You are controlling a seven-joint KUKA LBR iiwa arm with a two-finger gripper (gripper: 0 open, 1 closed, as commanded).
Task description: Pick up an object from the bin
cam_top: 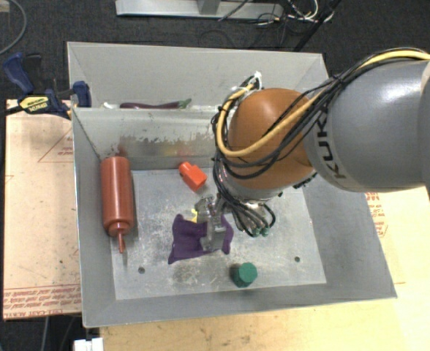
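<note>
Left side of the grey bin (92, 269): a red-brown tube (118, 194) lies lengthwise along the left wall, its thin nozzle pointing toward the near edge. It is well apart from everything else.

Centre of the floor: a crumpled purple piece (186, 243) (soft-looking, possibly cloth or a bag) lies flat. A small yellow bit (196, 213) shows just at its far edge; what it is cannot be made out. Behind these, near the back wall, sits a small orange block (192, 175), tilted, apart from the purple piece.

The gripper (216, 229) is down at the right-hand part of the purple piece, on or against it. Whether it is open, closed or clamped on that piece cannot be told from this angle.

Near the front, right of the purple piece, a small green rounded object (243, 274) rests alone.

Above and to the right, the arm's orange wrist cover (262, 141) with its cables overhangs the bin.
</note>
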